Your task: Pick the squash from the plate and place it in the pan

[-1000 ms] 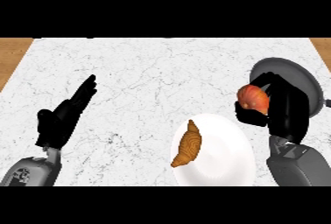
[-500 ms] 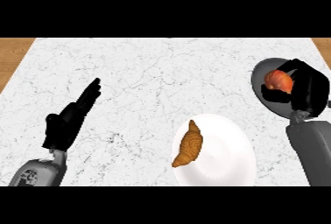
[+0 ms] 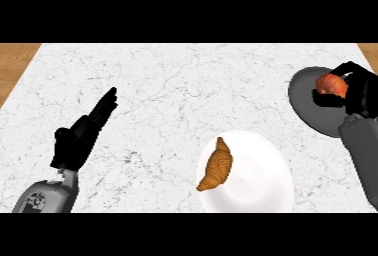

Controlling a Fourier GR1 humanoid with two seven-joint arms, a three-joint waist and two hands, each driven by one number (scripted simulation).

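Gripping hand: the right hand (image 3: 359, 95) is seen at the view's right edge, its black fingers curled round the squash (image 3: 334, 85).
Squash: an orange-red lump, and it is held over the upper right part of the pan (image 3: 310, 102); whether it touches the pan's floor cannot be told.
Pan: dark grey and round, set at the right side of the counter (image 3: 184, 80), partly hidden by the right hand and the grey right forearm (image 3: 362, 155).
Plate: the white plate (image 3: 258, 175) is found at lower centre, near the pan and not touching it.
Croissant: a brown croissant (image 3: 216, 166) is laid lengthwise on the plate's left half.
Left hand: the left hand (image 3: 77, 137) is shown at the left, fingers straight and pointing up and to the right, nothing held.
Counter: white marble, with wood (image 3: 15, 60) seen at the far left corner.
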